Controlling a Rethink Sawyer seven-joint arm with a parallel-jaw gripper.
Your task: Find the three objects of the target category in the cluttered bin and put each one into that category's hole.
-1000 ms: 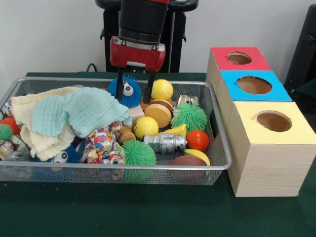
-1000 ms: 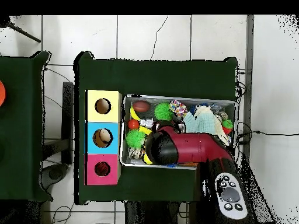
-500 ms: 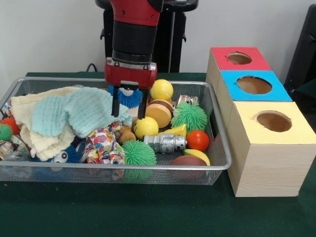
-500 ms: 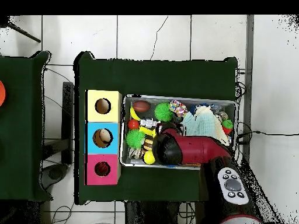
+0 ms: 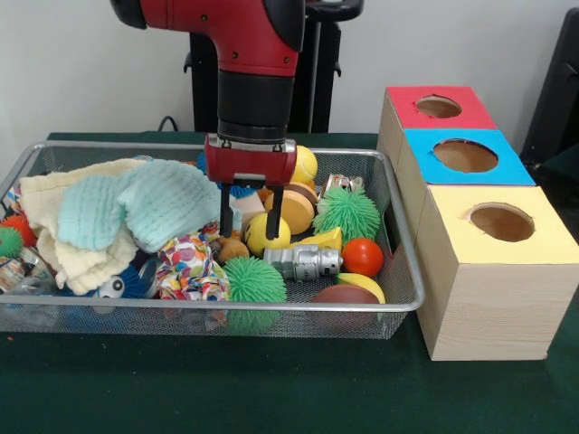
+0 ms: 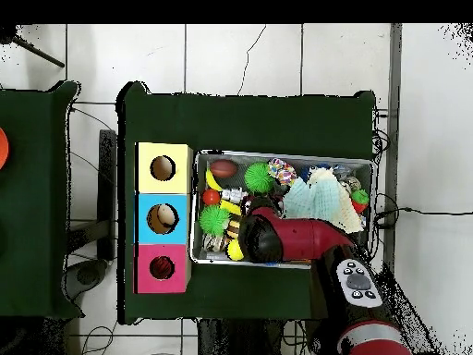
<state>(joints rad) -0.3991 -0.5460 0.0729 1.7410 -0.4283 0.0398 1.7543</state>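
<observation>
My gripper (image 5: 247, 224) hangs open inside the wire bin (image 5: 407, 303), low over the middle of the pile. One finger (image 5: 270, 220) crosses the front of a yellow ball (image 5: 277, 232); the other stands by the edge of the pale green towel (image 5: 167, 203). A blue spiky ball shows only as a sliver behind the gripper body. Beside it lie a burger toy (image 5: 294, 208), a second yellow ball (image 5: 302, 164) and a green spiky ball (image 5: 347, 212). In the overhead view the arm (image 6: 296, 238) hides the gripper.
Three boxes stand right of the bin, with red (image 5: 439, 107), blue (image 5: 465, 155) and yellow (image 5: 500, 221) holed tops. Also in the bin: a silver robot toy (image 5: 303, 263), a red ball (image 5: 362, 257), another green spiky ball (image 5: 253, 280), patterned cloth (image 5: 188, 267).
The gripper has come down from above the blue spiky ball into the pile, ending slightly right over the yellow ball. Its fingers stay spread. The toys have not shifted.
</observation>
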